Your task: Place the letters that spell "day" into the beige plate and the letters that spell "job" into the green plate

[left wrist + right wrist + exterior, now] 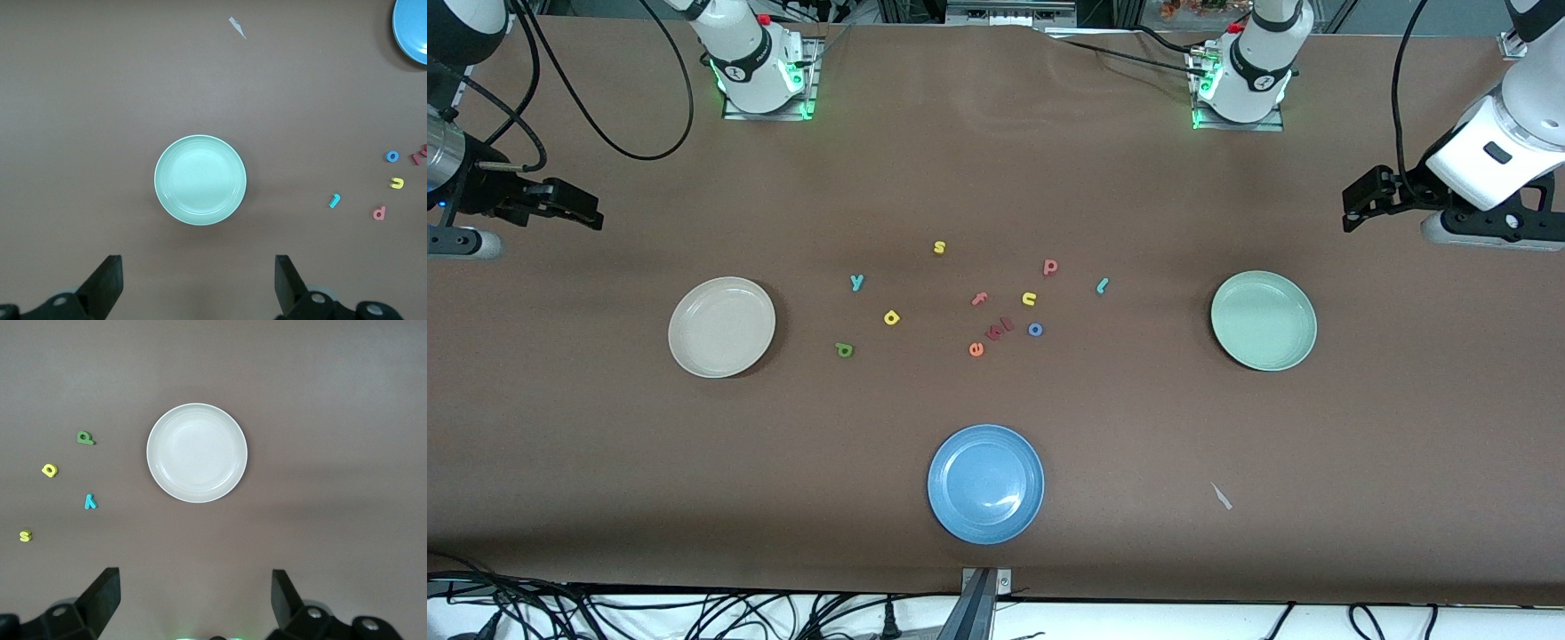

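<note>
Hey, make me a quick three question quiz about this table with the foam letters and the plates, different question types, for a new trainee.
1. True or false: the round beige plate already holds a foam letter.
2. Which lies nearest the front camera? A) round pale green plate B) round blue plate C) yellow foam "s"
3. Fill in: the left gripper and right gripper both stand ____.

Key: 1 false; 2 B; 3 open.
</note>
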### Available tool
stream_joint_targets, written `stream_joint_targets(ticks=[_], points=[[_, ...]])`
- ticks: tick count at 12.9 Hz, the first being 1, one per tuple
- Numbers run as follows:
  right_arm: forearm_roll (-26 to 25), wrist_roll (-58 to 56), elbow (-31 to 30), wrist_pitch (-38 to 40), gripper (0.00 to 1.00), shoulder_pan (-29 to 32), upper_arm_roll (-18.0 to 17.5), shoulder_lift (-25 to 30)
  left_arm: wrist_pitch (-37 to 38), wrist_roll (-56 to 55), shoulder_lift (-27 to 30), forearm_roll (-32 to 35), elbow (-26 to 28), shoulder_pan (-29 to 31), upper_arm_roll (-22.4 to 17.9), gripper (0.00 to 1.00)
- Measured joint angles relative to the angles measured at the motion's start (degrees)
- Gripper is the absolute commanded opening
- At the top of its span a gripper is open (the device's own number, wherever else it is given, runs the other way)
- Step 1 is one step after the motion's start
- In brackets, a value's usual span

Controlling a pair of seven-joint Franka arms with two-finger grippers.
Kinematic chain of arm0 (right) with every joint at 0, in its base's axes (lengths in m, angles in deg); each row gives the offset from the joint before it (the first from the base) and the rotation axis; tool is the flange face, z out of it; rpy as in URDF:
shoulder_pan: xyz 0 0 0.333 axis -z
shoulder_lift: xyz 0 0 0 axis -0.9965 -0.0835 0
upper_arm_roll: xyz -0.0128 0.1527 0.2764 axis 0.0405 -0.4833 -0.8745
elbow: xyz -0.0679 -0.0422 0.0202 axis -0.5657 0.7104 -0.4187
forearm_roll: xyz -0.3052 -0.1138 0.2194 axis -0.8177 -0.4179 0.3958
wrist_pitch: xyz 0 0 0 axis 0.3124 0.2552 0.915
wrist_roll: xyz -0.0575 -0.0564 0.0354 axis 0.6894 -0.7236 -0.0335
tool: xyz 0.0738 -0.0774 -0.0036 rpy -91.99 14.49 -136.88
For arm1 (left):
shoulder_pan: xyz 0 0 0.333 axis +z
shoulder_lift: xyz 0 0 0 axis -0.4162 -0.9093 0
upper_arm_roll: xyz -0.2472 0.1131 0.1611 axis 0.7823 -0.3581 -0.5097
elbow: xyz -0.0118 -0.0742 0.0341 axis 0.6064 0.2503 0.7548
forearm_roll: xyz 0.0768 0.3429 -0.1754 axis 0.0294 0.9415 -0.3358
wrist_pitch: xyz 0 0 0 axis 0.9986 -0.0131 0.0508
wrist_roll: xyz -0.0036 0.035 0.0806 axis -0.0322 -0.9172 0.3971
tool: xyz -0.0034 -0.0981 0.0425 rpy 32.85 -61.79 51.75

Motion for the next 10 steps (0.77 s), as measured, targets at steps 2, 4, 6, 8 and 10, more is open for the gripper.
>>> stream_joint_targets(ticks=[2,4,6,8,10], points=[[0.0,0.0,0.0,0.0,1.0,0.0,0.0,0.0,0.92,0.0,0.0,0.0,0.0,0.06,-0.17,1.0],[0.0,0.0,0.0,0.0,1.0,0.0,0.0,0.0,1.2,0.03,0.04,0.0,-0.01,0.13,-0.28,1.0],[0.0,0.0,0.0,0.0,1.0,0.0,0.0,0.0,1.73,0.03,0.2,0.0,-0.06,0.12,-0.23,1.0],[0.0,0.0,0.0,0.0,1.0,-0.01,0.0,0.0,2.11,0.03,0.3,0.0,-0.39,0.09,-0.17,1.0],[0.0,0.0,0.0,0.0,1.0,-0.01,0.0,0.0,2.25,0.05,0.3,0.01,-0.64,0.09,-0.17,1.0]])
